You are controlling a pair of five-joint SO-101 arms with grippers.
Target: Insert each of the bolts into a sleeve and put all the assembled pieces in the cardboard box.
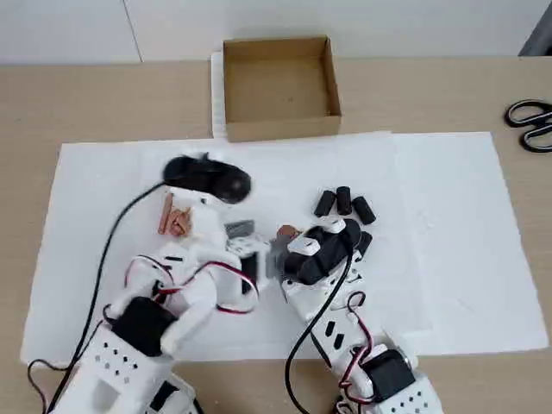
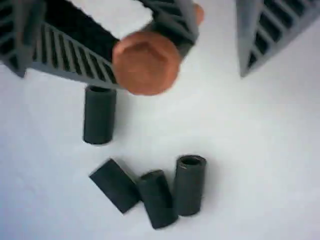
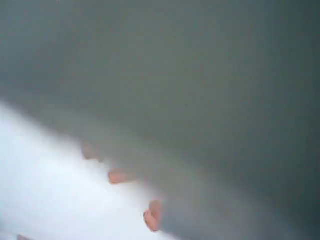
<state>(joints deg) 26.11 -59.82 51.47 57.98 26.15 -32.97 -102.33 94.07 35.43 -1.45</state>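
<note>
Step in hand, as I judge it: taking one joined bolt and sleeve to the box with the right pincer. No assembled piece lies in the cardboard box at the far edge of the desk.

Position of parts:
- The bolt appears raised above the white sheet, head toward the left wrist camera. A dark ribbed part crosses its shank; I cannot tell what that part belongs to.
- Four sleeves lie flat beyond it: a lone sleeve and a cluster of three touching one another.
- The spare bolts lie well apart, on the other side of the arms.

Pincer state:
- Left pincer: jaws spread wide, nothing gripped between them. The bolt head overlaps one jaw in the left wrist view; contact is not confirmed.
- Right pincer: close beside the left one. I cannot tell its state.

Procedure I would follow:
1. Leave the loose sleeves alone; working in the cluster risks scattering its neighbours.
2. Hold the joined piece across the barrel with the right pincer.
3. Line the joined piece up with the box before lowering.
4. Lower slowly; release the piece in the box.
</note>
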